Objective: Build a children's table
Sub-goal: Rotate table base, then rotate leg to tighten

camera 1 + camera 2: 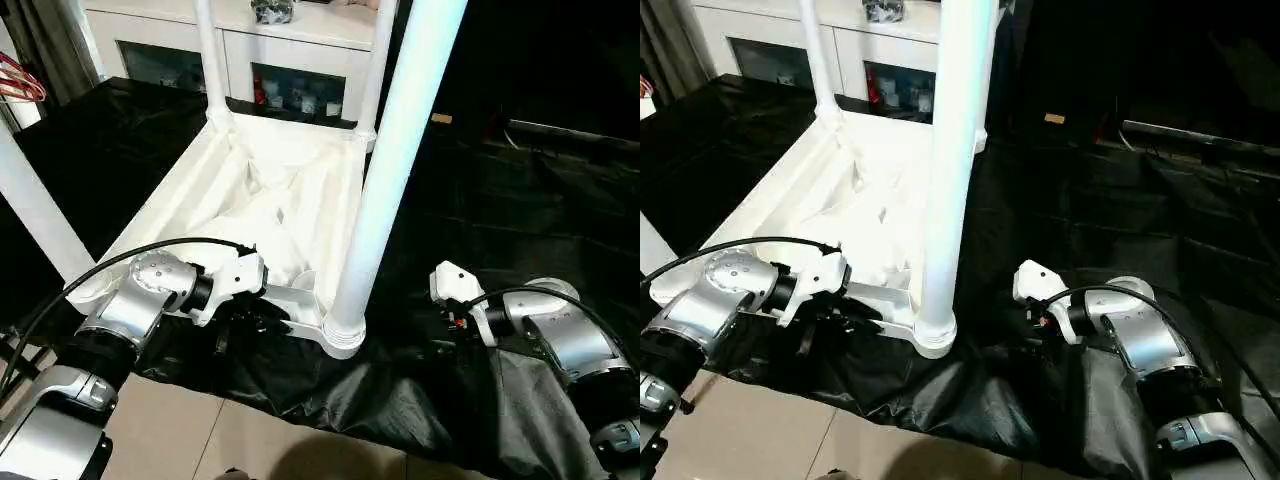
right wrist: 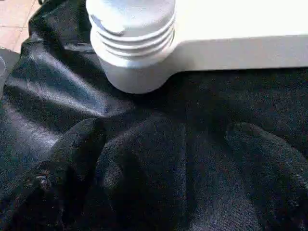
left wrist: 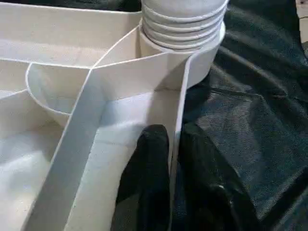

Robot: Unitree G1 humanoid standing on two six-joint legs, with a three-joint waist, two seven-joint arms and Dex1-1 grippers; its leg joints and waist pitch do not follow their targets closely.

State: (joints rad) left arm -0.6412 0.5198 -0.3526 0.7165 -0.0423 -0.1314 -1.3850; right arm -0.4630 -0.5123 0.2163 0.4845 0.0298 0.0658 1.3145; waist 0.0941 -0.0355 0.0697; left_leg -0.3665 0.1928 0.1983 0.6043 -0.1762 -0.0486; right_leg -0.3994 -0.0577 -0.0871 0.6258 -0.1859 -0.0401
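Observation:
The children's table lies upside down on a black cloth, its white tabletop showing the ribbed underside. White legs stand upright in its corner sockets, the nearest leg rising from the near right socket. My left gripper is at the tabletop's near rim, left of that socket. One black finger is inside the thin rim wall and the other outside, pressed close on it. My right gripper hovers low over the cloth just right of the same socket, its fingers spread wide with nothing between them.
A white glass-doored cabinet stands behind the table. The crumpled black cloth covers the ground to the right and drapes toward me over tan floor tiles. A red wire object sits at the far left.

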